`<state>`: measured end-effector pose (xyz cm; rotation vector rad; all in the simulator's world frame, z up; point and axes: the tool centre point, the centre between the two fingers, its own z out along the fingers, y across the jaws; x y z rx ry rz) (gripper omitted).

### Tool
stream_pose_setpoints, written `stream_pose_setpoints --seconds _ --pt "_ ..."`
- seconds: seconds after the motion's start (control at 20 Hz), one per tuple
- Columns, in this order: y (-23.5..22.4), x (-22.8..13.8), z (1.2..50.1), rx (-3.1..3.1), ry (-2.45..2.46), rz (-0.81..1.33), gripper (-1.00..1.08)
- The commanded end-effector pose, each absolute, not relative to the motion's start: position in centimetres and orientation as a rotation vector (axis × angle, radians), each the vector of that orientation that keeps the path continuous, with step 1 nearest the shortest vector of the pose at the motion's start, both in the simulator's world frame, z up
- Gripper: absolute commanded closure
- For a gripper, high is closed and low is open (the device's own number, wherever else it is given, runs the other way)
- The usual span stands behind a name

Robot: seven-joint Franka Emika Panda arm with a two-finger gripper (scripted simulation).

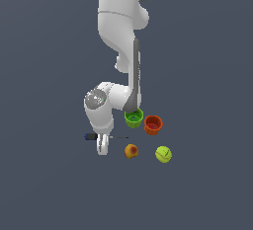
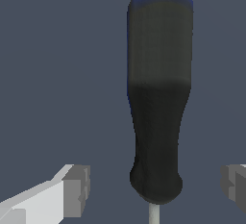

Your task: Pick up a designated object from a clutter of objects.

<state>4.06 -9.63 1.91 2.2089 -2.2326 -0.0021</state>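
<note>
The designated object, a slim screwdriver [image 1: 91, 136] with a blue-black handle and thin grey shaft, lies flat on the floor at the exterior view's left of the clutter. My gripper [image 1: 102, 146] hangs low right over it. In the wrist view the screwdriver handle [image 2: 158, 103] fills the middle. My gripper [image 2: 156, 189] is open, one of its grey fingertips [image 2: 77, 192] on each side of the handle's narrow end near the shaft, apart from it. The yellow-green ball [image 1: 163, 154] lies well off to the exterior view's right.
A green cup [image 1: 134, 118] and an orange-red cup [image 1: 153, 125] stand side by side behind the shaft's tip. An orange-red fruit-like ball [image 1: 131, 151] rests between the screwdriver and the yellow-green ball. The arm's white links rise above the cups.
</note>
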Motion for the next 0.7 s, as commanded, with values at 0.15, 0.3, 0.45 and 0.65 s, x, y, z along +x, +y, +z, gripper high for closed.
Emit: stream_pose_setpoints --seconds 0.15,0.3,0.45,0.65 --pt "-9.63 4.16 1.52 2.210 -2.233 0.000 1.08" --pt "-9.63 4.16 1.52 2.210 -2.233 0.000 1.08" --pt "-9.63 4.16 1.52 2.210 -2.233 0.000 1.08" --pt "-9.64 4.17 1.58 2.209 -2.234 0.000 1.08"
